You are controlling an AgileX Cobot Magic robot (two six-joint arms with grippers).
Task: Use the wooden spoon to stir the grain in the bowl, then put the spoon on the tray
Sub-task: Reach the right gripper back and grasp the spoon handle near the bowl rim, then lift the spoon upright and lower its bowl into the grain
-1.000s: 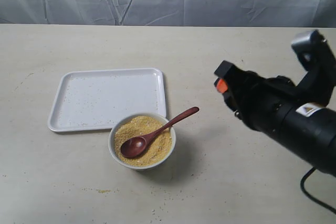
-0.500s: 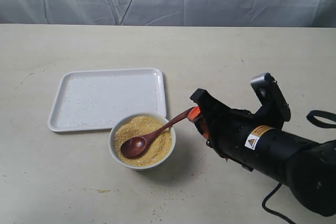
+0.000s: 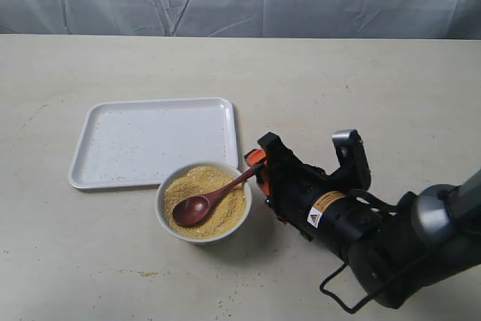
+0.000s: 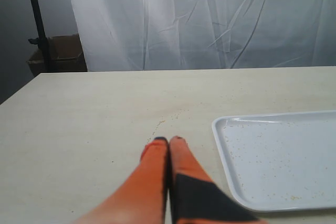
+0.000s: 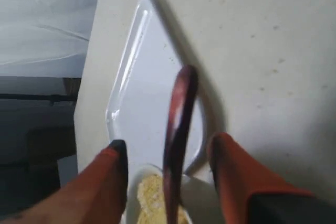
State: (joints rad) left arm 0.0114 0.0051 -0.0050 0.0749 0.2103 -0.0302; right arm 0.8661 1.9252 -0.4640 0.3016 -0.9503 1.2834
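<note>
Right end effector [image 3: 255, 167] straddles the spoon handle at the bowl.
The white bowl [image 3: 161, 212] on the table [image 3: 338, 80] holds yellow grain [image 3: 195, 182]. The wooden spoon [image 3: 218, 195] has its head in the grain and its handle between the right fingers, which are spread. The speckled tray [image 3: 150, 140] sits just beside the bowl. The print on the arm's warning sticker [image 3: 314, 216] is too small to read. The left end effector [image 4: 168, 141] is pressed together.

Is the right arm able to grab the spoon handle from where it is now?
Probably yes. The right gripper is open, its jaws standing on either side of the wooden spoon handle, which sticks out past the rim of the bowl. Nothing else shows in between.
</note>
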